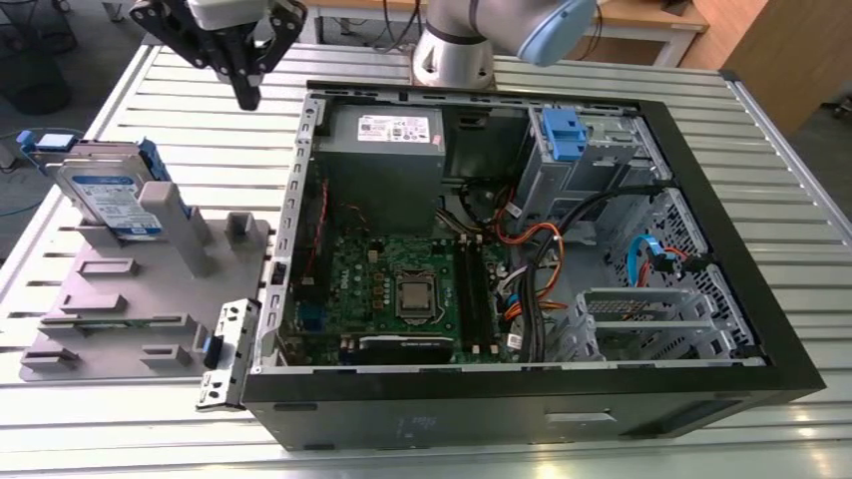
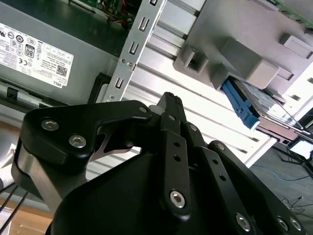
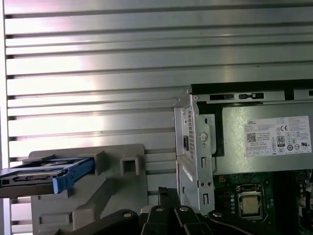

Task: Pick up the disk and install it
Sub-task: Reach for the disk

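From my station I read the gripper (image 1: 247, 98) as closed on nothing: in the exterior view its black fingers taper to a single tip with no gap, and the second wrist view shows them lying side by side. It hangs pointing down over the slatted aluminium tabletop (image 1: 107, 424), just outside the far corner of the open computer case (image 1: 533, 409), on the exterior view's left, beside the grey power supply (image 1: 386, 140).

The disk (image 1: 110, 195) has not been picked up. It stands on its edge in the grey fixture (image 1: 120, 299) near the table's edge on the exterior view's left, label face showing and blue carrier rails along its sides.

From the gripper, the disk lies lower down, further toward the exterior view's left and nearer that camera. Open tabletop separates them, so they are clearly apart. The first wrist view shows the disk (image 3: 36, 178) edge-on. Its long axis seems to run roughly perpendicular to the case's side wall, with a blue rail end turned toward the case. I judge the thin top edge to be the part presented to the fingers.

The drive cage (image 1: 586, 165) with the blue latch sits in the case's far corner on the exterior view's right, well apart from the disk.
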Tool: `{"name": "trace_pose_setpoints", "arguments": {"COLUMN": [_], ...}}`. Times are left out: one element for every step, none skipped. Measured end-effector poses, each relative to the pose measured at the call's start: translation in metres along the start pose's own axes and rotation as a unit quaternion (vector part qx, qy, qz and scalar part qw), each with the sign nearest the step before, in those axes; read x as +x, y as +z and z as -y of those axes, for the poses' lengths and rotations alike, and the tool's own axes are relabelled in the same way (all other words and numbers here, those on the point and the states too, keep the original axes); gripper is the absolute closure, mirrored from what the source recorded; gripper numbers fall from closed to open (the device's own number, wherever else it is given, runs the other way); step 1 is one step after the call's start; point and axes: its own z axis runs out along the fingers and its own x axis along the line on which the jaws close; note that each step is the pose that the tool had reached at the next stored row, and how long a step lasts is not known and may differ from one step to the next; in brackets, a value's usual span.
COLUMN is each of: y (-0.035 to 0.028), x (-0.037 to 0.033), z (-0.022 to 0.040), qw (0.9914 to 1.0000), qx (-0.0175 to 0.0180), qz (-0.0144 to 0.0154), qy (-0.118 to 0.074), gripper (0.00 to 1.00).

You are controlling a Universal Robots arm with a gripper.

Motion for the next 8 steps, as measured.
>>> {"name": "trace_pose_setpoints", "arguments": {"y": [0.0002,0.0005,0.0007,0.0009,0.0011,0.0013,0.0014,0.0015], "x": [0.0027,0.0053,0.008,0.0104,0.0131,0.0154,0.0177,0.0201], "z": [0.0002,0.0005,0.0007,0.0009,0.0011,0.0012,0.0014,0.0016], "qw": [1.0,1.0,1.0,1.0,1.0,1.0,1.0,1.0], "qx": [0.0,0.0,-0.0001,-0.0001,0.0,0.0,0.0,0.0], "qz": [0.0,0.0,0.0001,0.0001,0.0,0.0001,0.0,0.0], "qy": [0.0,0.0,0.0,0.0,0.0,0.0,0.0,0.0], "gripper": [0.89,0.89,0.89,0.89,0.89,0.89,0.89,0.89]}}
